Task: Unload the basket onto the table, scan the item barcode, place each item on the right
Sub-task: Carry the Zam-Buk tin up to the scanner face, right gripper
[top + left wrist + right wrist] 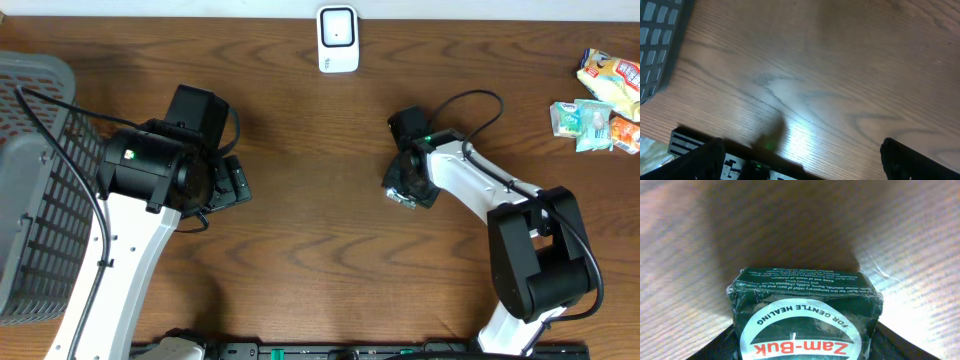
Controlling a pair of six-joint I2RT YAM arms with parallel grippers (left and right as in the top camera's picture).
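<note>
The item is a dark green Zam-Buk box (805,315) with a white oval label. It fills the lower middle of the right wrist view, and no barcode shows on the faces I see. My right gripper (805,352) is part open around the box (402,192), a dark finger (715,350) on either side, just above the wood. A white scanner (338,38) stands at the table's far edge, well apart from the box. My left gripper (236,184) hangs open over bare wood left of centre, and nothing lies between its fingertips (705,160).
A grey mesh basket (40,180) fills the left side, and its corner (660,40) shows in the left wrist view. Several snack packets (600,100) lie at the far right. A black rail (350,350) runs along the front edge.
</note>
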